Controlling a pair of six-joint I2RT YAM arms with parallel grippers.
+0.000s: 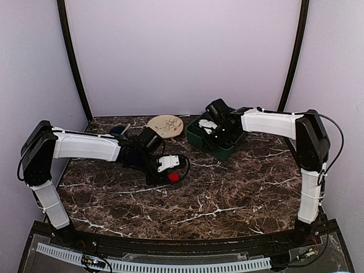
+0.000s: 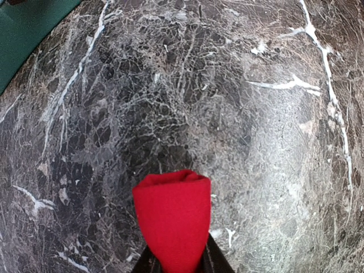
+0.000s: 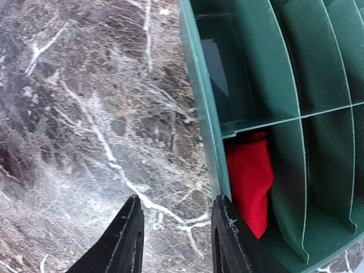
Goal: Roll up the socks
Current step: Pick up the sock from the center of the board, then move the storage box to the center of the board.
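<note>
A rolled red sock [image 2: 173, 219] sticks out from between the jaws of my left gripper [image 2: 177, 263], which is shut on it just above the marble. In the top view that sock [image 1: 173, 177] shows as a red spot under the left gripper [image 1: 169, 170] at the table's middle left. A second red sock [image 3: 250, 185] lies in a compartment of the green divided bin [image 3: 199, 102]. My right gripper [image 3: 179, 219] hangs open and empty at the bin's outer wall, its right finger close to the wall. In the top view the right gripper [image 1: 213, 129] is over the bin [image 1: 223, 149].
A round beige plate [image 1: 165, 125] sits at the back centre, with a small dark object [image 1: 118, 129] to its left. The green bin has several empty slots [image 3: 318, 62]. Dark marble tabletop [image 1: 227, 193] runs to the purple walls.
</note>
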